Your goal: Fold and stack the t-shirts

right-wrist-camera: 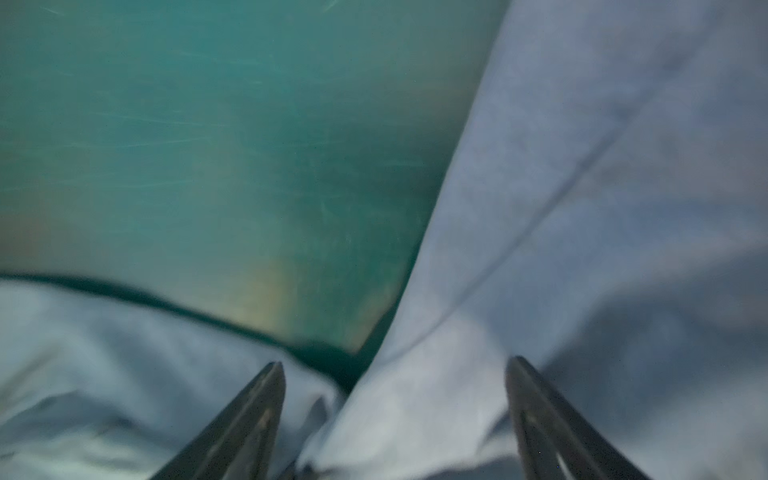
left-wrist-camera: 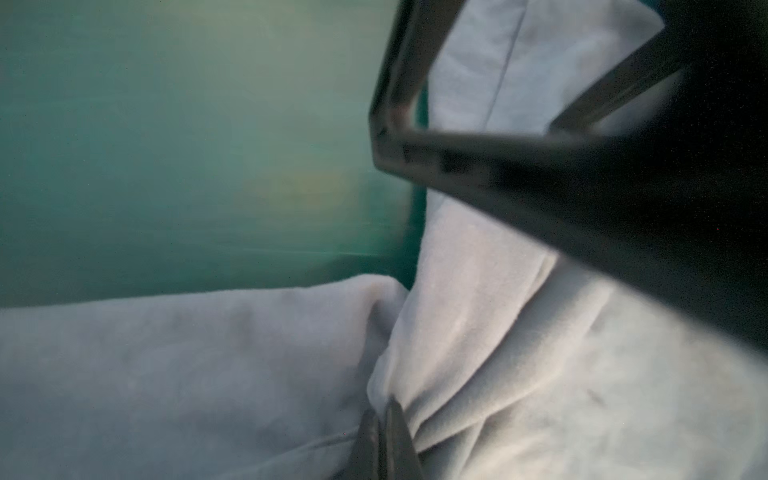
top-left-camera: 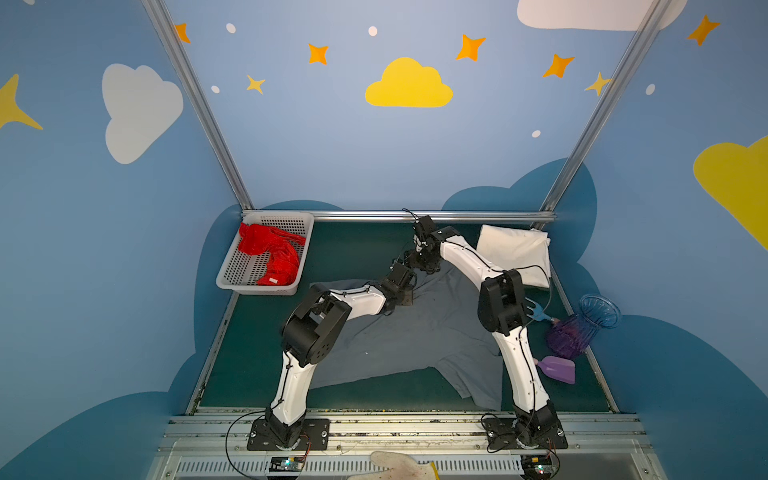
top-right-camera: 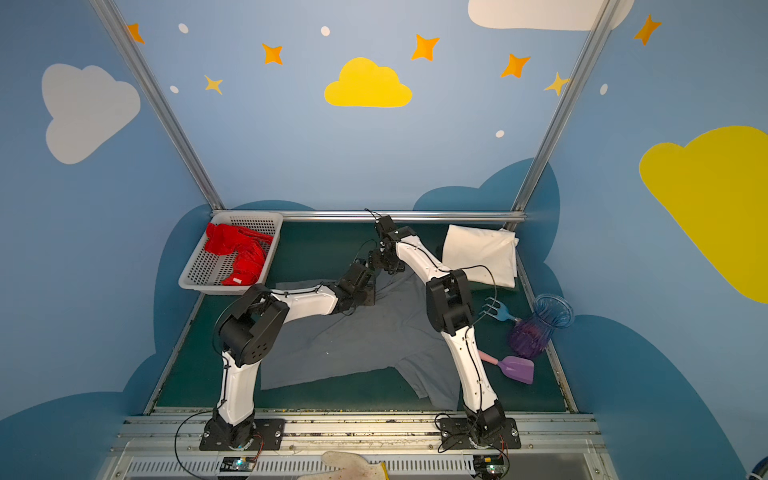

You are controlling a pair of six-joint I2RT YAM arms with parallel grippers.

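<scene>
Seemingly, left gripper [left-wrist-camera: 384,409] pinches soft, creased grey t-shirt [left-wrist-camera: 478,332]; right gripper [right-wrist-camera: 395,362] gapes wide.

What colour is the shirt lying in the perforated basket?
The shirt in the basket is bright red, seen best in a top view.

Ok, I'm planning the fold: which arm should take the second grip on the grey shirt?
Probably right: the right pincer stands open over the grey shirt, while the left pincer is shut on it.
</scene>
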